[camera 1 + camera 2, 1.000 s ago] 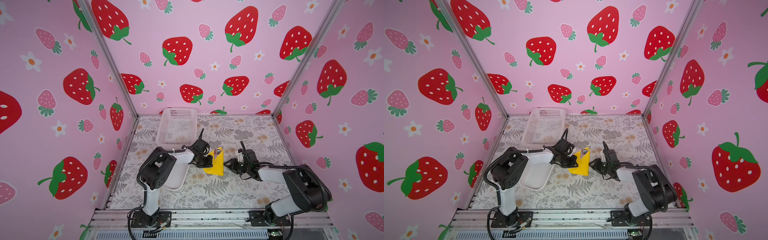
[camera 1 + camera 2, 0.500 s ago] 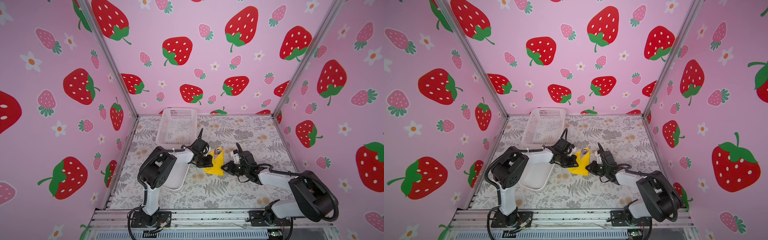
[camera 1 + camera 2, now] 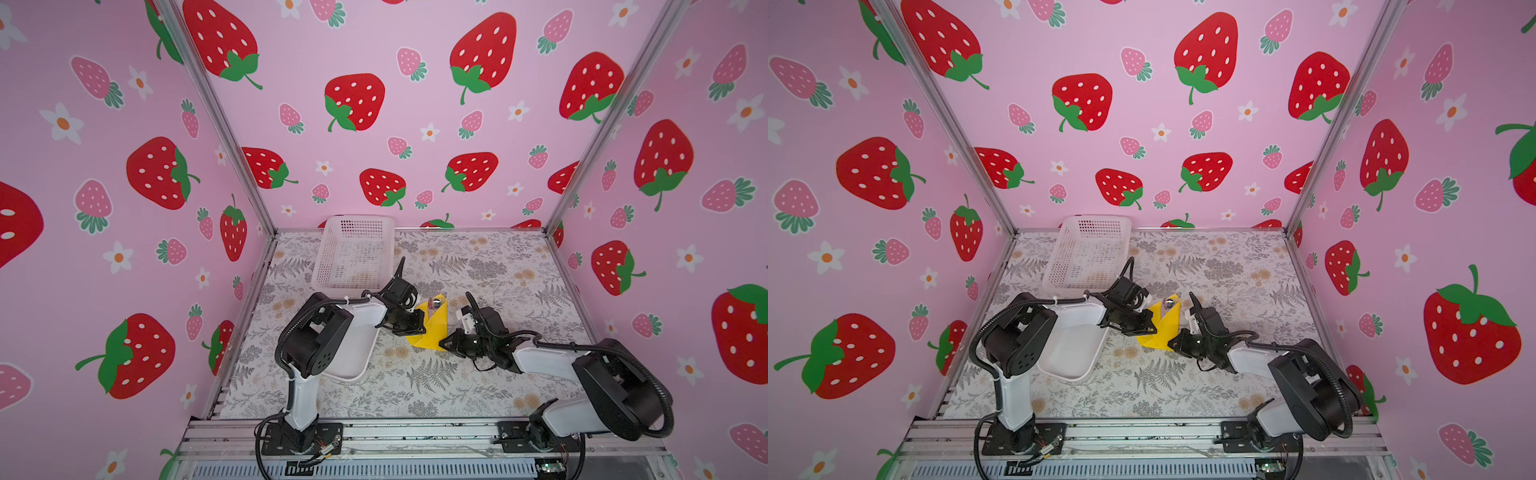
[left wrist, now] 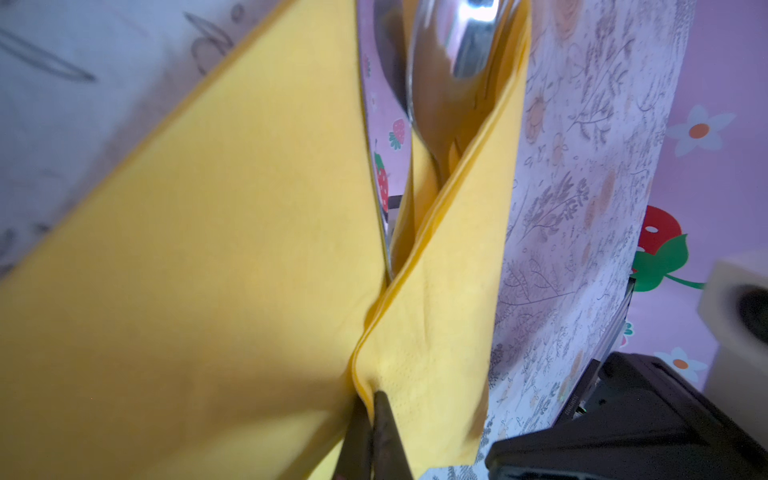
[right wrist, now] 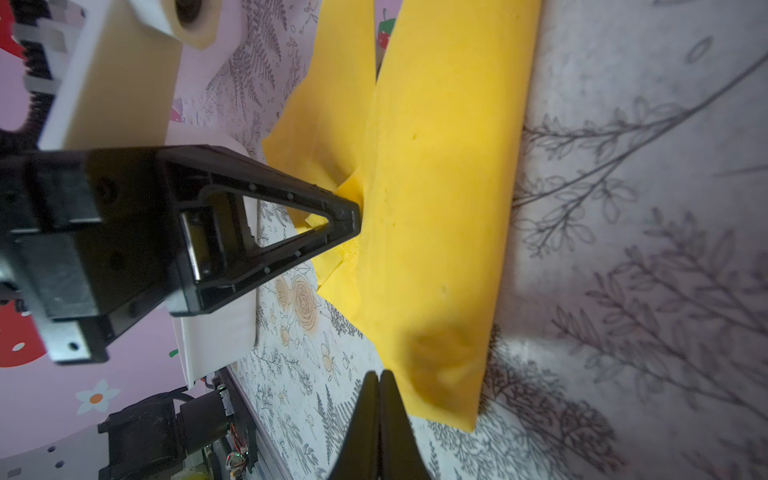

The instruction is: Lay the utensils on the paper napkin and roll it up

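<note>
The yellow paper napkin lies mid-table, folded over into a long bundle around the utensils. Only a shiny spoon bowl, and a knife blade and fork tines beside it, show at the far end; the rest is hidden. My left gripper is shut on a fold of the napkin at its left side. My right gripper is shut with nothing between its fingers, its tips right at the near end of the napkin.
A white mesh basket stands at the back left. A white tray lies under my left arm. The left gripper shows in the right wrist view, pressing into the napkin's side.
My right gripper has gone from partly open to shut and has shifted left and nearer, up to the napkin's near end. The left gripper keeps its pinch.
</note>
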